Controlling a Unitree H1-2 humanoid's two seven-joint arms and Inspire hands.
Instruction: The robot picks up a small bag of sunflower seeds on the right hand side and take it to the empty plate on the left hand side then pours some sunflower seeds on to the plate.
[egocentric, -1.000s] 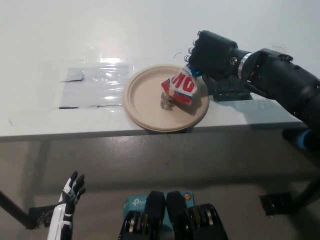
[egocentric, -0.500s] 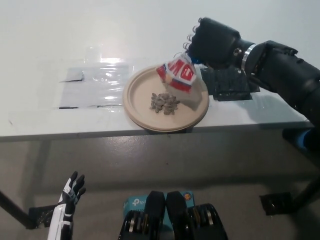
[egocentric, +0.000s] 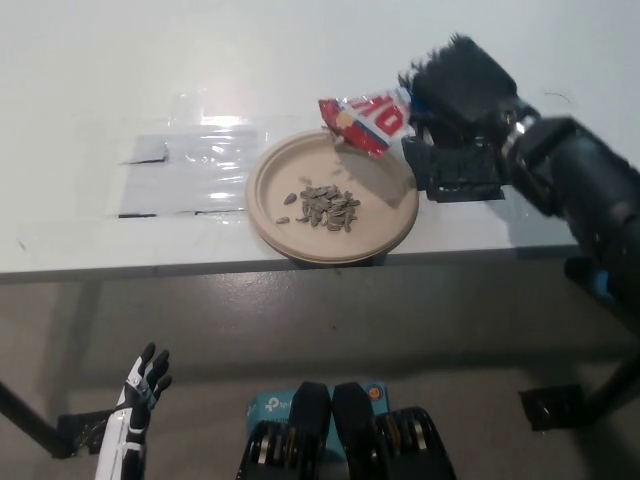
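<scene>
Over the far right rim of the round beige paper plate (egocentric: 400, 215), my black right hand (egocentric: 462, 82) holds the small red, white and blue foil bag of sunflower seeds (egocentric: 366, 123) by its right end, fingers closed in a pinch on the bag. The bag hangs clear of the plate, lying nearly level with its free end toward the table's left. The plate sits at the near edge of the white table (egocentric: 100, 80), its front rim just over that edge. A loose heap of grey sunflower seeds (egocentric: 324, 207) lies at the plate's centre. A patch of black tape lies flat on the table just beside the plate's right rim, under my right forearm. My white left hand (egocentric: 140, 392) rests below the table's near edge, at its left, fingers spread and holding nothing.

Progress, as I judge it: pick-up, carry and pour appear done, since seeds lie on the plate. What remains, if anything, is to take the bag away and set it down.

Change from the earlier frames: one second ago the bag was low over the plate, tipped mouth-down with a heap of seeds already beneath it. Now the bag is raised and withdrawn toward the far right rim, and the heap lies fully exposed.
</scene>
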